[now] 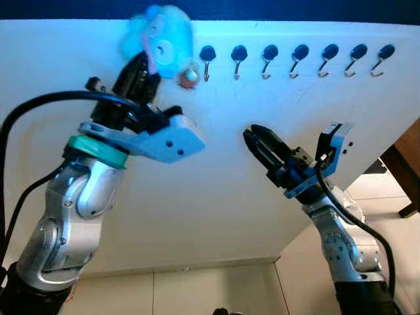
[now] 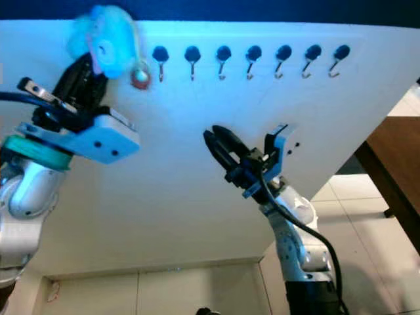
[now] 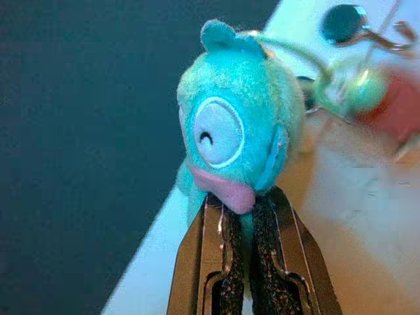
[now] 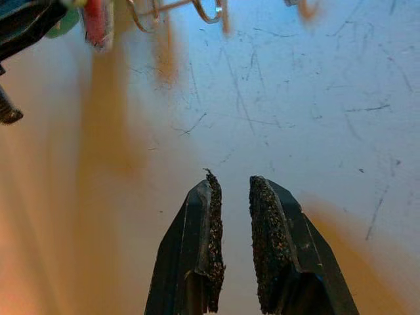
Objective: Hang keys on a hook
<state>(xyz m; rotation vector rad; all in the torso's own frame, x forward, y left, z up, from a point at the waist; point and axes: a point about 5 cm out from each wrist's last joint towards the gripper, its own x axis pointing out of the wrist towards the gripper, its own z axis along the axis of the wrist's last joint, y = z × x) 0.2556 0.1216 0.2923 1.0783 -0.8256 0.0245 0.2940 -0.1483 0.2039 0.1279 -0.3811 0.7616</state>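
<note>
A teal plush keychain [image 1: 164, 39] with two big white eyes [image 3: 220, 131] is held up against the white board [image 1: 216, 197]. My left gripper [image 3: 239, 200] is shut on the plush's lower end. A metal ring with a reddish bead [image 1: 189, 77] hangs off the plush's right side, just left of the leftmost hook [image 1: 207, 56] and close beside it. Whether the ring touches that hook I cannot tell. My right gripper [image 1: 257, 139] is raised at mid-board below the hooks, open by a narrow gap, with nothing between its pads [image 4: 213, 216].
A row of several metal hooks on dark blue round bases [image 1: 299, 54] runs along the top of the board to the right. A dark blue band [image 1: 262, 10] lies above it. Brown furniture [image 1: 407, 164] stands at the right, over pale tiled floor [image 1: 216, 289].
</note>
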